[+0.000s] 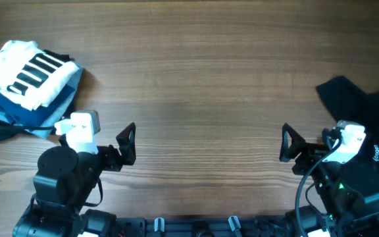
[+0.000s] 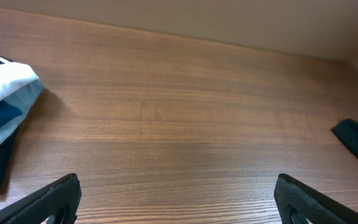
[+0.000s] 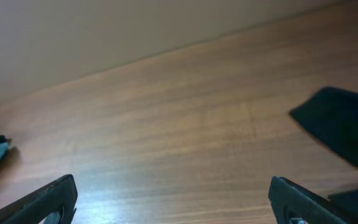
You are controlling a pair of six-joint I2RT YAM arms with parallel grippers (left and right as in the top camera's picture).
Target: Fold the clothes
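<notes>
At the bottom edge of the overhead frame, both arms sit hunched low, the left gripper (image 1: 129, 143) and right gripper (image 1: 285, 143) each with fingers spread wide above the wooden table (image 1: 202, 79). At upper left, the white bar-print T-shirt (image 1: 31, 74) tops a stack of blue garments (image 1: 22, 113); the black garment (image 1: 364, 108) lies crumpled at far right.

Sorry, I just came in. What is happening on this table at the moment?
Two robot arms are folding clothes, but neither holds anything now. The left arm and the right arm rest at the near edge of the table, jaws open and empty. A folded white T-shirt lies on top of blue garments at the far left. A black garment lies crumpled by the right arm, not yet folded.
</notes>
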